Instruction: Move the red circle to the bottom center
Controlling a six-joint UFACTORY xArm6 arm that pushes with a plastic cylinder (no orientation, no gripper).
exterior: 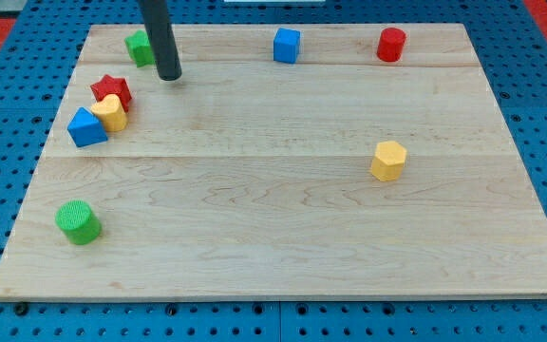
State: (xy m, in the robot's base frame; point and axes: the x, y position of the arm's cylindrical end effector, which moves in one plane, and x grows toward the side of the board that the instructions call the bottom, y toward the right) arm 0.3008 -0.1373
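The red circle is a short red cylinder standing near the view's top right of the wooden board. My tip is at the view's top left, far to the left of the red circle. It sits just right of a green block and does not touch it, as far as I can tell.
A blue cube stands at the top centre. A red star, a yellow block and a blue triangle cluster at the left. A green cylinder is at the bottom left. A yellow hexagon is right of centre.
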